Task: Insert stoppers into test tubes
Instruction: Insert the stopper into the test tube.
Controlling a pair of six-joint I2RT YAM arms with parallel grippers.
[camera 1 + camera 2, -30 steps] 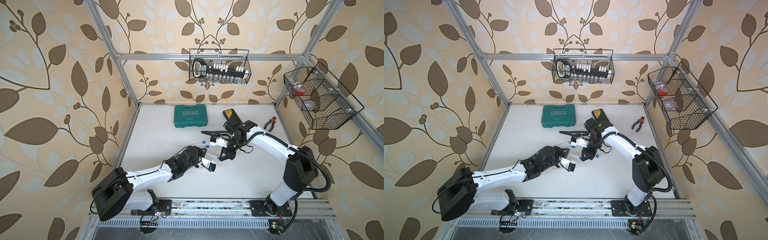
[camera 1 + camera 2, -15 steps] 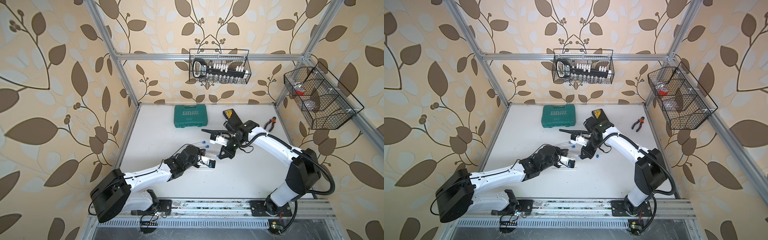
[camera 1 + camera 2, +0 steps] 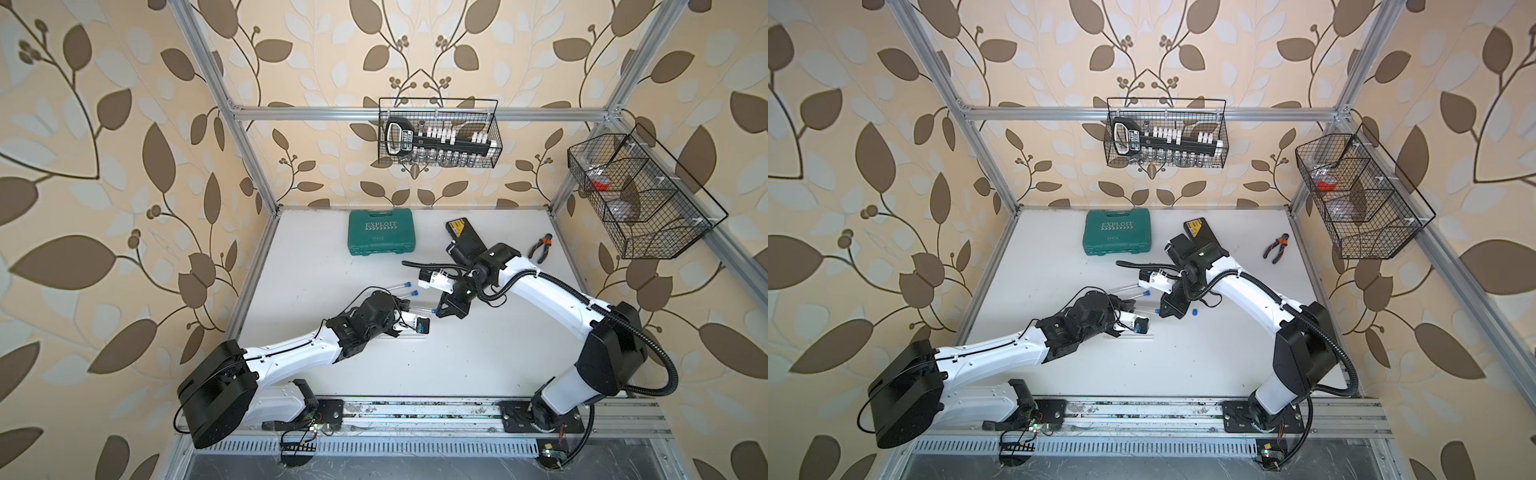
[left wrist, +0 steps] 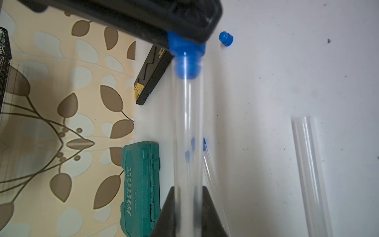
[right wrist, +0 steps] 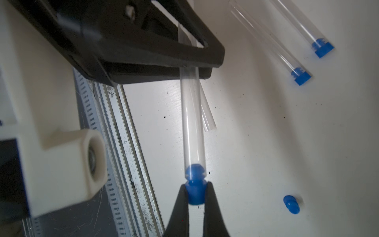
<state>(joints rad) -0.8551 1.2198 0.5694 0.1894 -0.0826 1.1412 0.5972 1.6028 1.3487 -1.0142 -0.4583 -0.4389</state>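
My left gripper (image 4: 188,190) is shut on a clear test tube (image 4: 187,123), held level above the table. My right gripper (image 5: 194,192) is shut on a blue stopper (image 5: 194,195). The stopper's ribbed nose sits inside the tube's mouth (image 5: 193,170). In both top views the two grippers meet at mid-table, where the stopper (image 3: 434,310) shows between them. Two stoppered tubes (image 5: 276,47) (image 5: 303,26) lie side by side on the table. A bare tube (image 4: 309,164) lies beside them. A loose stopper (image 5: 291,204) (image 3: 1194,311) lies near my right gripper.
At the back of the white table are a green tool case (image 3: 381,231), a black and yellow box (image 3: 461,232) and pliers (image 3: 540,247). Wire baskets hang on the back wall (image 3: 438,133) and the right wall (image 3: 636,199). The arms' rail (image 3: 415,411) runs along the front edge.
The left gripper has shifted slightly toward the back of the table with its tube. The right gripper has barely moved. Both grips are unchanged.
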